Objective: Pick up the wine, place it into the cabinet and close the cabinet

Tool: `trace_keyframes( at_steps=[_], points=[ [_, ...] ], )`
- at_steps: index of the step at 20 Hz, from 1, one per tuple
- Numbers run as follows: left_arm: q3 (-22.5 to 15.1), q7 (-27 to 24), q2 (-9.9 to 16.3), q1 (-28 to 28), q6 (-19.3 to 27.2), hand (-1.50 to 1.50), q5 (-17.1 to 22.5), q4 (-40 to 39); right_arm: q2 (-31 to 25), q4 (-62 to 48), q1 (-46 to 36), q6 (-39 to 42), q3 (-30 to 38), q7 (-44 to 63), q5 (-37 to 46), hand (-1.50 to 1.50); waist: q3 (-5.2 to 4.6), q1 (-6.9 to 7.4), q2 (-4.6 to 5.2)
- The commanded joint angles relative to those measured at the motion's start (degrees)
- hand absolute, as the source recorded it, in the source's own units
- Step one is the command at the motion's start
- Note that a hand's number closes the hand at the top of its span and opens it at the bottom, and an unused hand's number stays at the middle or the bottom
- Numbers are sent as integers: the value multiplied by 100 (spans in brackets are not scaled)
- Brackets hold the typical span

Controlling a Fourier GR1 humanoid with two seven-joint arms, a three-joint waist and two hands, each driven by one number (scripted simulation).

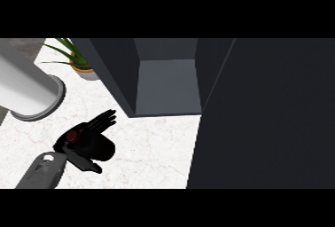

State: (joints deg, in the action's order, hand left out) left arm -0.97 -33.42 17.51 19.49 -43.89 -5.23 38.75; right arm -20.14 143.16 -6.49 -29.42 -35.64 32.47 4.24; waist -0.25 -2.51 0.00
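While the left hand [91, 144] sits low at the view's left on the white marble counter [153, 146], its fingers and thumb are stretched out open, with the wine bottle [73, 136] between them; the bottle's dark red top and dark body show btwn the fingers and thumb; grey forearm [42, 173] comes in from the lower edge. Bottle is thus at the open hand, over the counter, near the cabinet [163, 84] but outside it, to its lower left; cabinet is dark w/ a grey inside, its opening facing the view; the cabinet door [268, 115] stands open, filling the right side as a big dark panel. Upper left: a white cylinder [23, 86] on a grey ring base, and a potted plant [78, 60] just beside the cabinet's left wall. Right hand doesn't show.
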Motion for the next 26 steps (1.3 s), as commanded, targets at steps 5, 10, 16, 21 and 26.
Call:
trace_keyframes(
  at_steps=[5, 10, 16, 21, 26],
  points=[
    [-194, -1042, 131, 23, -1014, 150, 191, -337, -305, 885, 194, -28, 67, 289, 197, -150, 1, 25, 0],
    [-374, -1493, 47, 203, -551, 150, 83, -340, -323, 721, 291, -78, -37, 6, 129, -150, 1, 19, 13],
    [-439, -1822, 15, -171, 29, 150, 230, -100, -374, 859, 516, -276, -362, -21, 437, -150, 10, 95, -31],
    [740, -1285, -536, -779, 2278, 150, 1155, -71, -485, 682, 405, -296, 69, -151, 98, -150, 19, 266, -78],
    [410, -804, -1041, -1317, 2410, 150, 1297, 1141, -698, 1277, 640, -306, -8, 221, 213, -150, 28, 243, -58]
  ],
)
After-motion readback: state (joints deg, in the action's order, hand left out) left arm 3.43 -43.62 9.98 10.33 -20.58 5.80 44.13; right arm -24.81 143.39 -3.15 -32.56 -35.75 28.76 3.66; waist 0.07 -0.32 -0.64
